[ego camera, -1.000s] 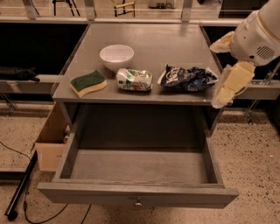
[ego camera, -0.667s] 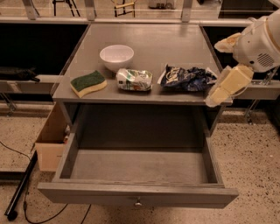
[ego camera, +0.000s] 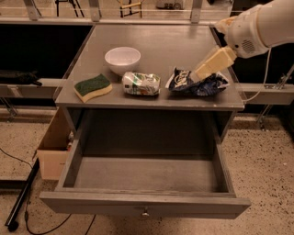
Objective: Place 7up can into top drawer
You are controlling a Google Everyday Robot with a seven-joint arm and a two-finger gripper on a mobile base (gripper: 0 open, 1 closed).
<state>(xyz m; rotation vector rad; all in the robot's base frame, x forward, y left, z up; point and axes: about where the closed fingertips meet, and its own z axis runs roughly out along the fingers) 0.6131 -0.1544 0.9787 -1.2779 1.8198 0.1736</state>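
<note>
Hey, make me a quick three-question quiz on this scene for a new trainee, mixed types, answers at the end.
1. True or false: the crushed green and white 7up can lies inside the wide grey wooden top drawer.
2. Fill in: along the tabletop's front lie the green and yellow sponge, the ____, the dark blue crinkled chip bag.
3. The robot's cream gripper is closest to: A) sponge B) 7up can C) chip bag.
Key: 1 false; 2 7up can; 3 C.

Speckled terrazzo floor [ego camera: 268,158], grey table [ego camera: 183,43], cardboard box [ego camera: 51,158] at its left side, black cable [ego camera: 28,224], chair legs [ego camera: 69,6] behind
</note>
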